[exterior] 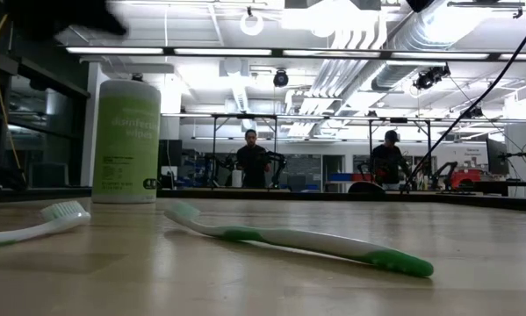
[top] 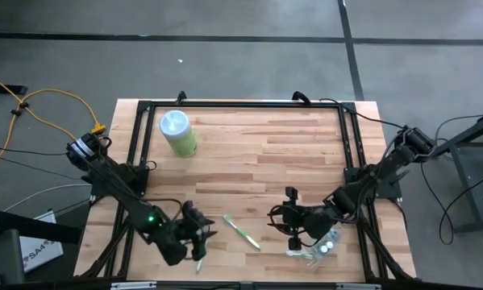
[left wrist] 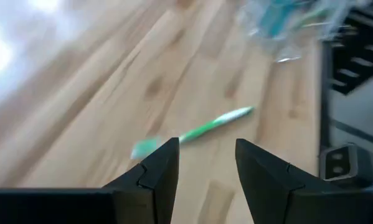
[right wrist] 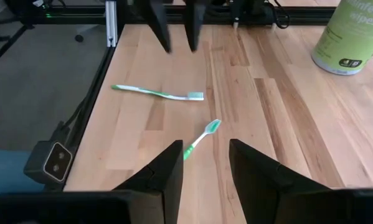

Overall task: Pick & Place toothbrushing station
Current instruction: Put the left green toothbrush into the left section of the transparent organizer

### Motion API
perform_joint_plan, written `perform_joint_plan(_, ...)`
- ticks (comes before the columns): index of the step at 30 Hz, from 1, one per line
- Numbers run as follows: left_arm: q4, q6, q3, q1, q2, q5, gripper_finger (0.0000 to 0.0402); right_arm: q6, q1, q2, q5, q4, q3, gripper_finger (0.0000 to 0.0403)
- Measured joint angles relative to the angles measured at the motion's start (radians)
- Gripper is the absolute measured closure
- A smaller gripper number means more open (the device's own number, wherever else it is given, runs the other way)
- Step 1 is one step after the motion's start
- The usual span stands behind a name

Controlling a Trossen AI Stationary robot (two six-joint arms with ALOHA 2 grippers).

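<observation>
the left gripper [top: 199, 236] hangs near the table's front edge, at about seven o'clock from the table's middle, its fingers apart with nothing between them. the right gripper [top: 293, 217] sits at about five o'clock, fingers likewise parted and empty. between them, at roughly six o'clock, lies the green-and-white toothbrush [top: 242, 231], flat on the wood and slanted. a second toothbrush [right wrist: 158, 93] lies close under the left gripper, also flat and well apart from the first. the clear cup [top: 320, 246], with something blue inside it, rests by the right arm near the front right corner; whether it stands or lies tipped cannot be told from above. the pale-green wipes canister [top: 178, 133] stands far off at eleven o'clock and is no hazard. the likeliest trouble: a slim brush lying flat gives the fingers little to bite, so a descent slightly off its axis could push it sliding, or pinch one end and let it swing. both arms crowd the same front strip, so reaching for the middle brush together risks a knock. the cup sits close under the right arm's wrist, and a careless sweep could tip or roll it towards the edge.
</observation>
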Motion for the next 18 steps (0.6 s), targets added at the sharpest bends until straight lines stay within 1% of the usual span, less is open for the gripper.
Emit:
perform_joint_plan(4,-0.116,-0.251,0.0,0.034,0.012,0.105,0.025,-0.011,-0.01,0.0,0.0,0.0,0.0,0.0282)
perform_joint_plan(7,-0.165,-0.384,0.0,0.058,0.03,0.21,0.025,-0.04,-0.01,0.0,0.0,0.0,0.0,0.0282)
perform_joint_plan(11,-0.173,-0.498,0.0,0.092,0.057,0.36,0.025,-0.052,-0.01,0.0,0.002,0.0,0.0,0.0282)
perform_joint_plan(16,-0.171,-0.591,0.0,0.128,0.098,0.515,0.025,-0.058,-0.01,0.0,0.004,-0.009,0.0,0.0282)
perform_joint_plan(18,-0.168,-0.618,0.0,0.14,0.11,0.561,0.025,-0.078,-0.01,0.0,0.005,-0.012,0.0,0.0282)
